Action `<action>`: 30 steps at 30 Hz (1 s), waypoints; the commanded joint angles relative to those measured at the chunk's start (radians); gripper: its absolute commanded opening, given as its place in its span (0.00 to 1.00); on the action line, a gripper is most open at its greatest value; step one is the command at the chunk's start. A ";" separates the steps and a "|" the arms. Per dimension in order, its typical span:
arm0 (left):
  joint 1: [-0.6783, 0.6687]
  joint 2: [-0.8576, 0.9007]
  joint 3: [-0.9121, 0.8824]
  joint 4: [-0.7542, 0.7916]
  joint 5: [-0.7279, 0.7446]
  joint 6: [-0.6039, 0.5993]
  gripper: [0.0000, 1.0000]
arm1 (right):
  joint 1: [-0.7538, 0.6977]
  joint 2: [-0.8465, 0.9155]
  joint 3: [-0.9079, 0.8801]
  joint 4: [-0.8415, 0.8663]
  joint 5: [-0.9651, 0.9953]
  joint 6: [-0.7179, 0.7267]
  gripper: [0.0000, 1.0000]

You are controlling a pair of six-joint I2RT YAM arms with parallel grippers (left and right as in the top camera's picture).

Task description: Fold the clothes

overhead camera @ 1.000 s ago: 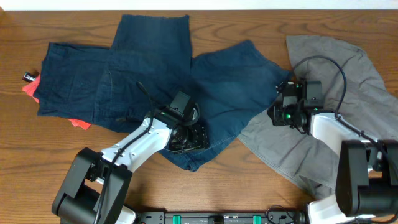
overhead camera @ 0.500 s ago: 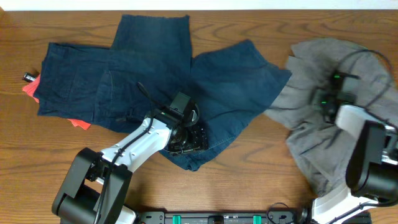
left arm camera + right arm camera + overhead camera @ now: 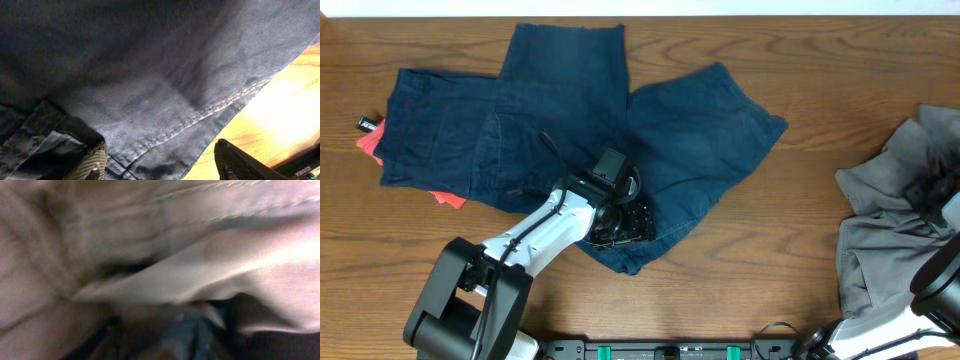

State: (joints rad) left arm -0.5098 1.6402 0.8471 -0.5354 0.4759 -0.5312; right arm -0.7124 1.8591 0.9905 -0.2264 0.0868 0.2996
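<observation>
The navy shorts (image 3: 570, 120) lie spread across the counter (image 3: 760, 250), with a red garment (image 3: 445, 197) peeking out under their left edge. The left fingers (image 3: 92, 162) stand wide over the shorts' near hem. They should pinch the stitched hem cleanly, both layers, before lifting. Well right of the shorts, the grey garment (image 3: 885, 240) bunches over the right fingers, and I cannot tell whether they grip it.

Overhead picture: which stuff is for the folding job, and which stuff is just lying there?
For the job:
dark blue shorts
grey garment, bunched at the right edge
coral-red garment, peeking out from under the blue

Just lying about:
small black object on the wooden table, next to the red cloth; too small to tell what it is
</observation>
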 commanded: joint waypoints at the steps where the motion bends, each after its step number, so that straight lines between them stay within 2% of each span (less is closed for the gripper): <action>1: -0.001 0.008 -0.006 -0.010 0.003 -0.009 0.71 | 0.024 -0.007 0.054 -0.005 -0.298 -0.066 0.59; 3: -0.001 0.008 -0.006 -0.032 0.003 -0.009 0.71 | 0.053 -0.044 0.077 -0.007 -0.391 -0.094 0.67; 7: -0.002 0.008 -0.006 -0.103 -0.018 -0.008 0.70 | 0.145 -0.145 0.104 -0.026 -0.470 -0.128 0.67; 13: -0.001 0.008 -0.006 -0.198 -0.077 -0.004 0.71 | 0.348 -0.227 0.105 -0.159 -0.480 -0.232 0.69; 16: -0.001 0.008 -0.006 -0.206 -0.076 -0.005 0.72 | 0.441 -0.205 0.104 -0.232 -0.466 -0.257 0.70; 17: -0.002 0.008 -0.006 -0.206 -0.076 -0.005 0.77 | 0.477 -0.188 0.103 -0.256 -0.443 -0.256 0.70; 20: -0.001 0.008 -0.006 -0.205 -0.076 -0.005 0.81 | 0.556 -0.131 0.100 -0.271 -0.425 -0.248 0.71; 24: -0.002 0.008 -0.006 -0.205 -0.076 -0.005 0.83 | 0.651 -0.027 0.100 -0.248 -0.417 -0.246 0.70; 30: -0.002 0.008 -0.006 -0.205 -0.076 -0.005 0.83 | 0.711 0.087 0.100 -0.131 -0.358 -0.125 0.68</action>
State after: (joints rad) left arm -0.5098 1.6402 0.8452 -0.7345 0.4118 -0.5343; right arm -0.0166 1.9030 1.0981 -0.3813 -0.3176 0.1024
